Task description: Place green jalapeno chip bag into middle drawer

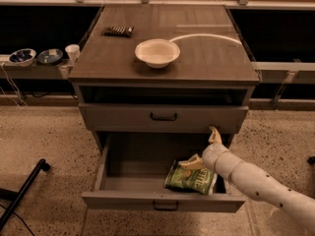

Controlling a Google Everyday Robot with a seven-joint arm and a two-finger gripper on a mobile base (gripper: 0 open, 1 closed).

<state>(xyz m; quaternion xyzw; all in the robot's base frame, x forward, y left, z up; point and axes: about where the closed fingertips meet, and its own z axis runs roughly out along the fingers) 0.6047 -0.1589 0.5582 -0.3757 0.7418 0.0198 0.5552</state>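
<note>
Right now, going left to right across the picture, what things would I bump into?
White cup → dark ridged bar → white bowl → green jalapeno chip bag lying in the middle drawer, with the open tool just above the bag's right part.
</note>
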